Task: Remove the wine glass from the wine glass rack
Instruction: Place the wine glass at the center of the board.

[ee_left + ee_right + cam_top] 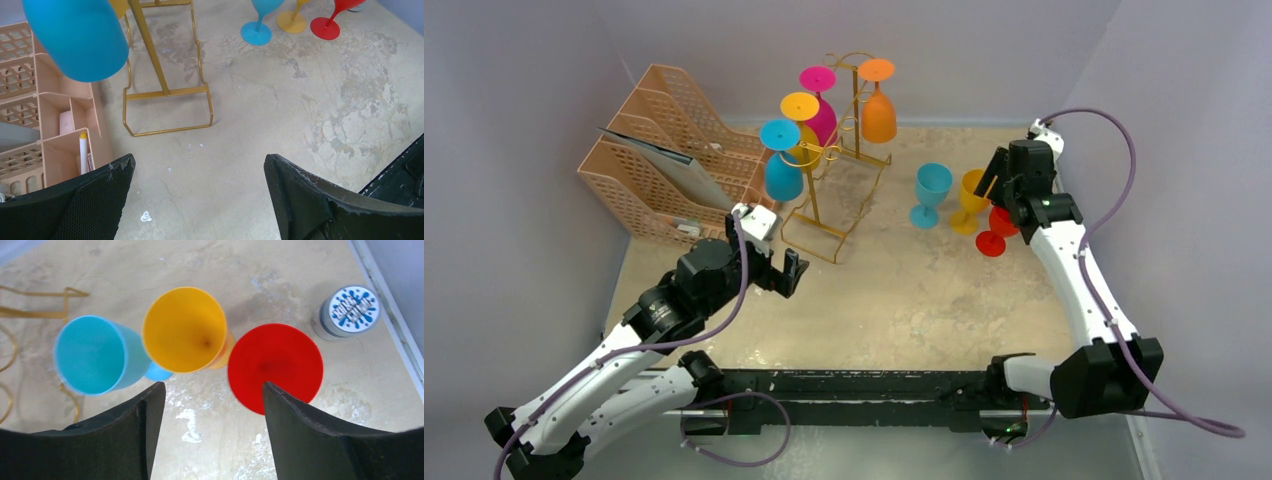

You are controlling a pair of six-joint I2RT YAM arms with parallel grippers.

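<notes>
As your left gripper (199, 159) and right gripper (212, 386) gape empty, you seem between glasses. Next, grip the orange glass (75, 40) on the rack (167, 91).

Your left jaws stand wide apart at the bottom edge, nothing in their grip and only bare beige marbled table (280, 125) showing between them. Ahead, the thin gold metal wire wine glass rack (150, 47) rests its rectangular base on the table, its upright post running out of the top. The rounded bowl of a blue plastic wine glass (75, 37) fills the top left corner, just left of that post. On your left is a peach plastic lattice organizer (55, 100) with a white yellow-tipped marker (83, 150) upright in a near compartment. Far off stand a blue glass foot (256, 32), a yellow glass foot (292, 21) and a red glass foot (325, 28) in a row.
</notes>
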